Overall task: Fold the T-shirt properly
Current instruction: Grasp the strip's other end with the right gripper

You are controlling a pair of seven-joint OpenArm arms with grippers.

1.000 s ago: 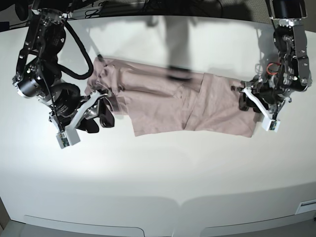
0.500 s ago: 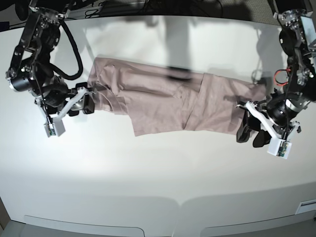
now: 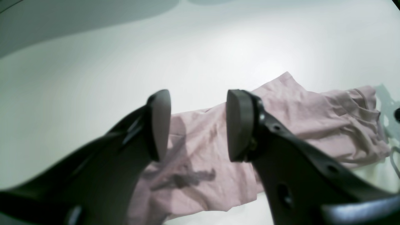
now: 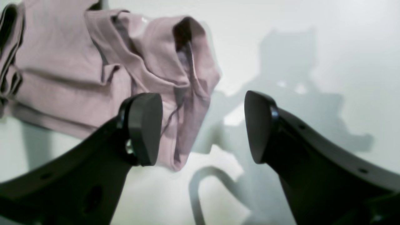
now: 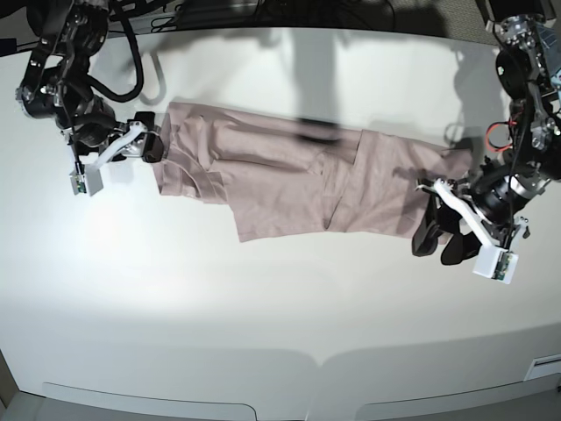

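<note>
The left gripper point(image 5: 437, 239) is standing with its two fingers point(image 3: 239, 125) apart and nothing between them, hanging just off the near edge of the T-shirt point(image 5: 298, 180) at its end on the right of the base view; in the left wrist view the cloth is lying below and beyond the fingertips, not pinched. The right gripper point(image 5: 151, 140) is also showing its two fingers point(image 4: 145, 128) spread wide and empty, sitting just beside the bunched edge of the shirt at the opposite end. Compared with a second ago, the right gripper is now sitting higher in the base view and farther from the camera, having left the crumpled corner it was at then, and its fingers are standing wider; the left gripper is now lower in that view, off the shirt's end where it was a second ago, and only a little shifted since half a second ago. The shirt itself is lying much as before, stretched lengthwise across the white table point(image 5: 280, 333), partly folded with overlapping panels. Count: one T-shirt, two grippers, two fingers visible on each, one table.
</note>
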